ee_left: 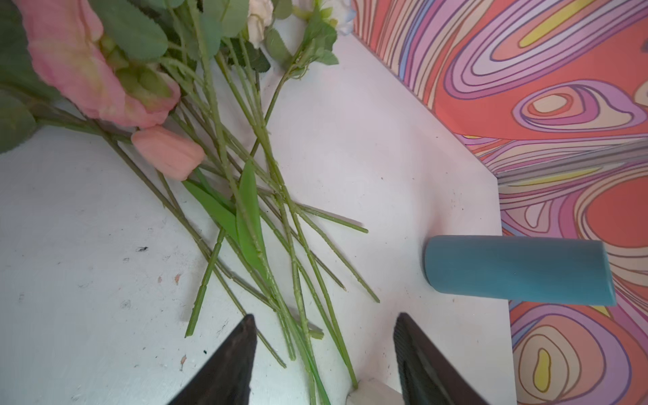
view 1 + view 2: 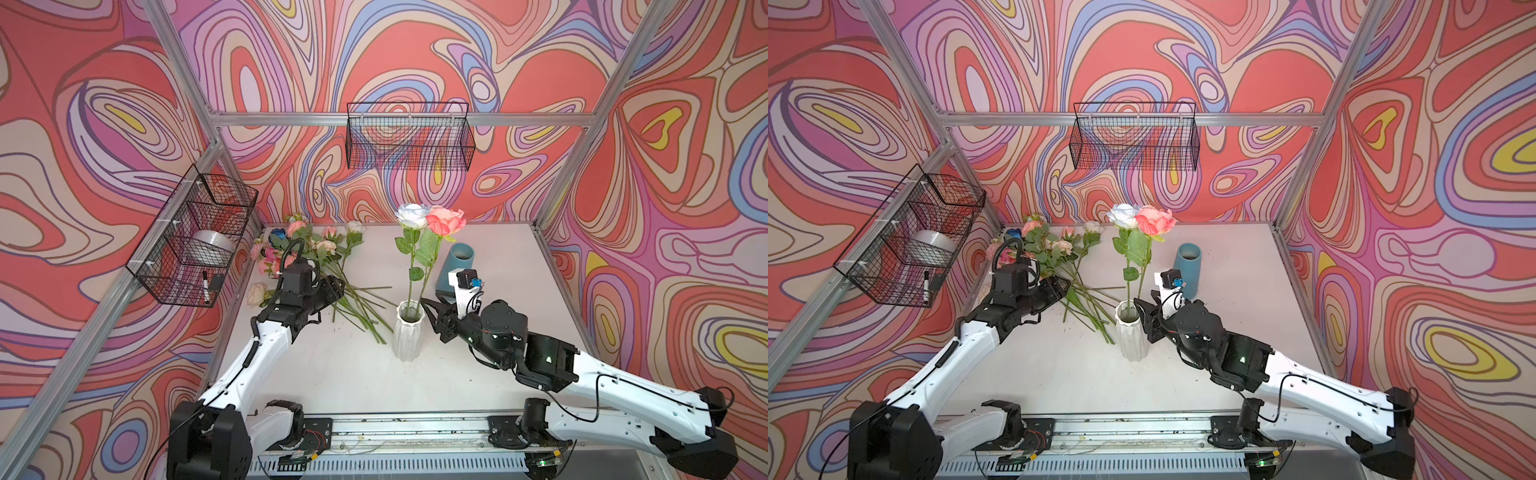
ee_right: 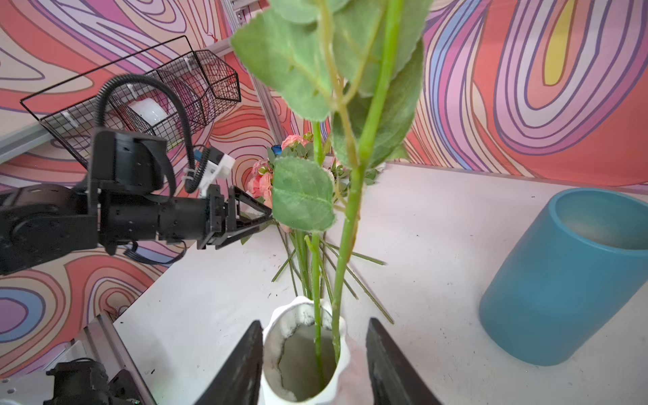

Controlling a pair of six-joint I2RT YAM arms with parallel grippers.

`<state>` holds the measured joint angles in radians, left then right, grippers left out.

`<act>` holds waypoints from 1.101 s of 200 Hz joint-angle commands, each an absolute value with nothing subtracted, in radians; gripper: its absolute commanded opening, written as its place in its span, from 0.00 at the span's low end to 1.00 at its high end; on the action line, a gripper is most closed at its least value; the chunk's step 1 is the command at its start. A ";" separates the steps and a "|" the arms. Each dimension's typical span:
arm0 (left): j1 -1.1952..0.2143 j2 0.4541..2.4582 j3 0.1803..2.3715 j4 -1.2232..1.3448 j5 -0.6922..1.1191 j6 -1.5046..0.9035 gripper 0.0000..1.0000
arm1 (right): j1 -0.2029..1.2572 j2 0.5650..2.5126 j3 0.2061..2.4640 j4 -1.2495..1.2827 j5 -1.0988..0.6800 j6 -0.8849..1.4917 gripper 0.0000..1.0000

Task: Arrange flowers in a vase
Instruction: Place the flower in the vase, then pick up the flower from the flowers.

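Observation:
A white ribbed vase point(image 2: 408, 332) point(image 2: 1132, 332) stands mid-table with two flowers upright in it, a white and pale blue rose point(image 2: 411, 215) and a pink rose point(image 2: 445, 220). My right gripper point(image 2: 430, 313) point(image 3: 314, 322) is open, its fingers on either side of the vase mouth point(image 3: 301, 312) with nothing held. The other flowers point(image 2: 299, 245) point(image 2: 1050, 249) lie in a pile at the back left, their stems fanned toward the vase. My left gripper point(image 2: 337, 286) point(image 1: 324, 317) is open well above the stems, with nothing between its fingers.
A blue cylindrical pot point(image 2: 457, 266) point(image 3: 568, 277) stands behind my right gripper. A single peach rose point(image 2: 257, 293) lies by the left wall. Wire baskets hang on the left wall point(image 2: 195, 245) and the back wall point(image 2: 409, 137).

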<state>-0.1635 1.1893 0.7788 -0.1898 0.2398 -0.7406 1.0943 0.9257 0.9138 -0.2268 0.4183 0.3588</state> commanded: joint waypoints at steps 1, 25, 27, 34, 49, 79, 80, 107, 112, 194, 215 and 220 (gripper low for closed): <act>-0.153 1.266 0.772 -0.088 0.180 -0.789 0.55 | 1.097 0.900 0.895 -0.245 0.440 0.374 0.48; -0.137 1.353 0.755 -0.017 0.137 -0.805 0.41 | 1.097 0.884 0.892 -0.256 0.450 0.374 0.48; -0.137 1.358 0.756 -0.011 0.135 -0.809 0.41 | 1.097 0.883 0.891 -0.257 0.452 0.374 0.48; -0.132 1.382 0.750 0.007 0.129 -0.813 0.40 | 1.097 0.879 0.890 -0.258 0.454 0.374 0.48; -0.126 1.429 0.747 0.041 0.124 -0.822 0.37 | 1.097 0.873 0.889 -0.262 0.458 0.373 0.48; -0.108 1.506 0.740 0.130 0.138 -0.840 0.36 | 1.097 0.873 0.892 -0.271 0.462 0.367 0.48; -0.108 1.508 0.740 0.133 0.138 -0.841 0.36 | 1.097 0.873 0.893 -0.271 0.461 0.368 0.48; -0.106 1.551 0.745 0.184 0.147 -0.851 0.36 | 1.097 0.873 0.891 -0.277 0.469 0.368 0.48; -0.106 1.558 0.748 0.187 0.151 -0.851 0.35 | 1.097 0.873 0.891 -0.277 0.470 0.367 0.48; -0.104 1.637 0.785 0.187 0.133 -0.847 0.17 | 1.097 0.878 0.899 -0.293 0.482 0.367 0.48; -0.104 1.632 0.800 0.181 0.129 -0.847 0.05 | 1.097 0.876 0.904 -0.302 0.486 0.369 0.48; -0.103 1.626 0.802 0.179 0.127 -0.847 0.03 | 1.097 0.876 0.904 -0.303 0.487 0.370 0.48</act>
<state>-0.1101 1.6287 0.7662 0.1734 0.1524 -0.8421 1.0943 0.8837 0.9028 -0.2779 0.4679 0.3656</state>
